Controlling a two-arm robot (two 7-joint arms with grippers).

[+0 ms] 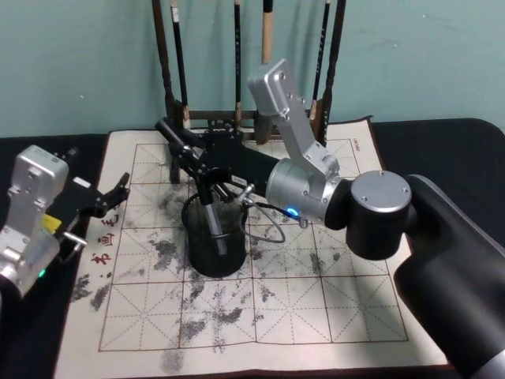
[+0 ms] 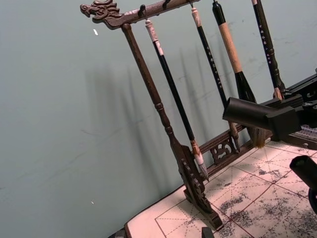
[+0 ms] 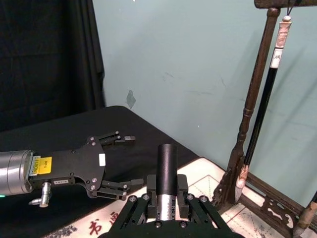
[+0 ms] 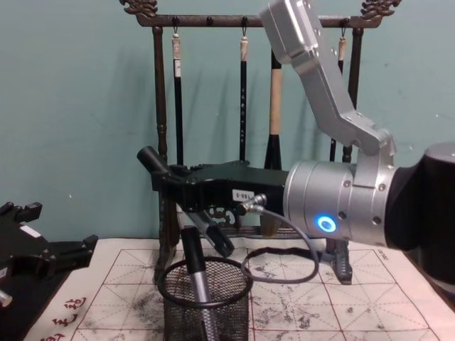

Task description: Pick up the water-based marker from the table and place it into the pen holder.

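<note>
My right gripper (image 3: 167, 191) is shut on a water-based marker (image 3: 167, 163) with a black cap and a silver labelled barrel. It holds that marker (image 4: 151, 160) tilted just above the black wire-mesh pen holder (image 4: 229, 312), and the cap end points up to the left. In the head view the gripper (image 1: 188, 151) hangs over the holder (image 1: 201, 262). Another marker (image 4: 197, 280) with a grey barrel leans inside the cup. At the mat's left edge my left gripper (image 1: 120, 192) is parked, open and holding nothing.
A tall dark wooden brush rack (image 1: 237, 118) hung with several brushes stands right behind the holder. The ink-stained grid mat (image 1: 316, 300) covers the black table. A thin cable loop (image 1: 268, 229) hangs beside the cup's right side.
</note>
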